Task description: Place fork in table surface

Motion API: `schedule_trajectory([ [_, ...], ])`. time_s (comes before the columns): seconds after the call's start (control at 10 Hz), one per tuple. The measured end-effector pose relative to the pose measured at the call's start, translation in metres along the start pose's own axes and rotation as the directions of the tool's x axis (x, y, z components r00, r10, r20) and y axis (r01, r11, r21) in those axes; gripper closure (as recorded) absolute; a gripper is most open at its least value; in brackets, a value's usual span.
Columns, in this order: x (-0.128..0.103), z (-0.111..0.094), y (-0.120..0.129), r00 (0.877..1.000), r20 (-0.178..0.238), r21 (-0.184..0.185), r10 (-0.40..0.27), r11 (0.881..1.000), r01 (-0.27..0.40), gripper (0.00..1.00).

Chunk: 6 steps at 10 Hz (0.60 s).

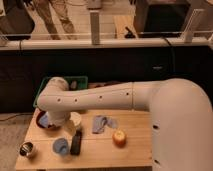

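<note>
My gripper (pixel 71 121) hangs below the bulky white arm (pixel 90 100), low over the left back part of the light wooden table surface (pixel 135 152). It sits between a red and blue bowl (pixel 42 120) and a grey-blue cloth (pixel 101 123). The arm covers most of it. The fork does not show in this view; it is hidden or out of sight.
A green tray (pixel 80 80) stands behind the table's left end, partly covered by the arm. On the table are a black remote (pixel 76 142), a blue cup (pixel 60 146), a metal cup (pixel 27 148) and an orange (pixel 119 137). A dark counter runs behind.
</note>
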Motion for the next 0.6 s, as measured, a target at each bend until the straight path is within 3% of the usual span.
schedule_trajectory([
  [0.3, -0.007, 0.008, -0.016, 1.0, 0.008, 0.009, -0.008, 1.0, 0.008, 0.2],
  [0.6, -0.006, 0.015, -0.027, 0.999, 0.035, 0.049, -0.034, 0.998, 0.032, 0.2],
])
